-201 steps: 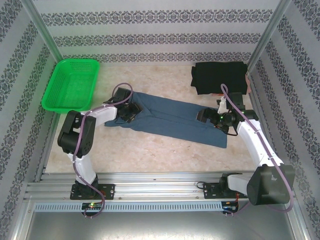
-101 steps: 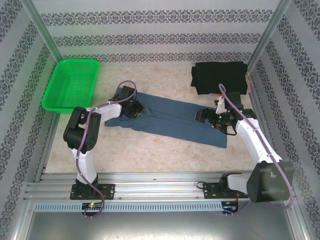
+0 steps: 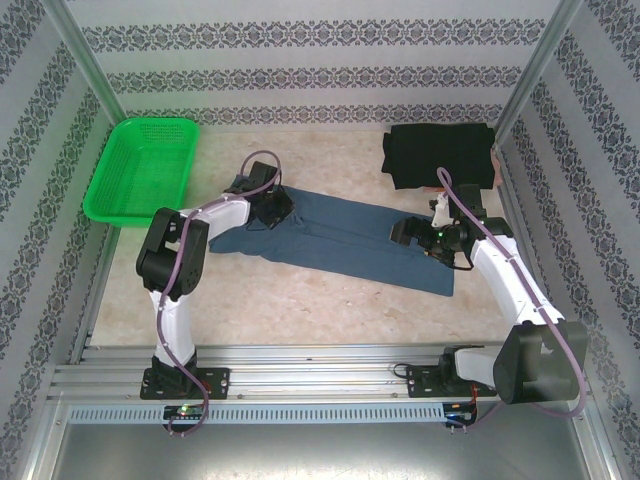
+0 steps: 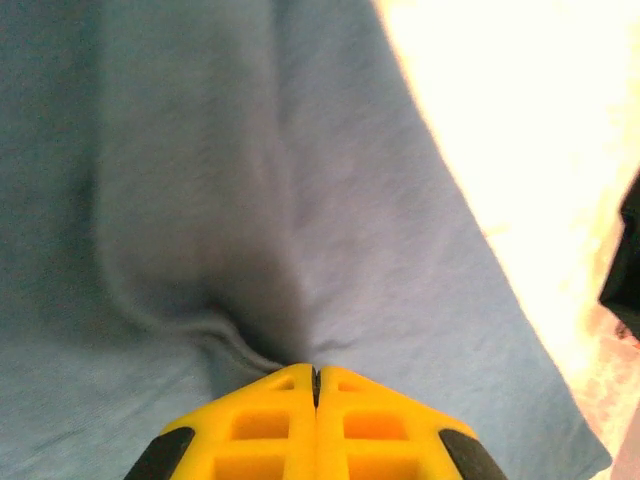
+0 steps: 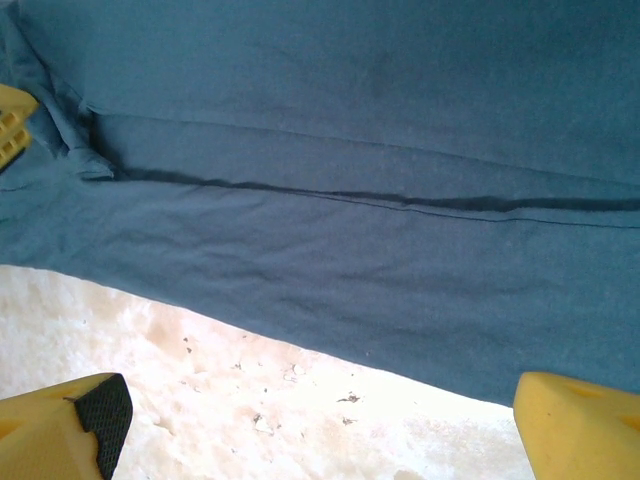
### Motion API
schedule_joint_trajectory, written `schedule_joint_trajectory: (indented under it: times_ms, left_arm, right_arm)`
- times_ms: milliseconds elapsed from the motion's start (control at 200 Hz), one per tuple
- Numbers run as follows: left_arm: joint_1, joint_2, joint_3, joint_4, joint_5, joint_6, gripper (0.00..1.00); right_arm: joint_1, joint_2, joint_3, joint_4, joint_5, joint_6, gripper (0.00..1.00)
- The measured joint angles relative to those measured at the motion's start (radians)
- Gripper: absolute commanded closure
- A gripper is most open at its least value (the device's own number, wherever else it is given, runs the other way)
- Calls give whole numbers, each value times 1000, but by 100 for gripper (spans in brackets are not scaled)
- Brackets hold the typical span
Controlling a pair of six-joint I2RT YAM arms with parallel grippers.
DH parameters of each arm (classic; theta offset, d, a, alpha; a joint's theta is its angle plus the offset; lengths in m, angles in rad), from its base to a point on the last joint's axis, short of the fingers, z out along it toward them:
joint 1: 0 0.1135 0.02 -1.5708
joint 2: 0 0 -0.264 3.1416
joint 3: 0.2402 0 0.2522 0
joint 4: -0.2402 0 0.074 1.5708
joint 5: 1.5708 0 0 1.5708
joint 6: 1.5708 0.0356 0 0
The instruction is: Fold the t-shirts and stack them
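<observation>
**Left pincer closed on the blue t-shirt, right pincer spread over its other end**

In the left wrist view, the left pincer (image 4: 316, 376) is pressed together at the bottom centre of the frame. Creases in the blue t-shirt (image 4: 200, 200) run into the line where the jaws meet, so it is pinching a small tuck of that cloth. In the top view this pincer (image 3: 272, 208) sits at the upper left end of the shirt.

The right pincer (image 5: 320, 430) is spread wide, its two tips in the lower corners of the right wrist view. Bare desk shows between them and nothing is gripped. The near edge of the shirt (image 5: 350, 250) crosses just above.

In the top view, the blue t-shirt (image 3: 340, 238) lies on the desk (image 3: 300, 300) as a long folded band, slanting from left of centre down to right of centre. The right pincer (image 3: 405, 232) is over its right part.

The black t-shirt (image 3: 440, 155) lies folded at the upper right, apart from the blue one. The green basket (image 3: 143, 167) stands at the upper left.

Handling, as a judgement: the cloth is light, soft and limp. It will sag and drag wherever it is unsupported, and a shallow pinch may catch only the top layer. Hold both ends at an edge or corner, through all layers.
</observation>
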Motion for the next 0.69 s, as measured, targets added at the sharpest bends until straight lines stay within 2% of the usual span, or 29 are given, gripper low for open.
schedule_joint_trajectory:
  times_ms: [380,395,460,490,600,694]
  left_arm:
    - [0,146,230,-6,31,29,100]
    - [0,146,229,-10,32,29,96]
    - [0,131,197,-18,34,29,67]
    - [2,109,159,-12,34,24,59]
    - [9,-21,-37,-11,38,-8,49]
    - [18,-114,-169,-9,36,-33,47]
  right_arm:
    - [0,15,3,6,10,0,2]
    - [0,16,3,6,10,0,2]
    - [0,16,3,2,12,-4,2]
    - [0,16,3,-2,13,-4,2]
    - [-1,13,3,-2,14,-5,2]
    - [-1,7,3,-2,12,-5,2]
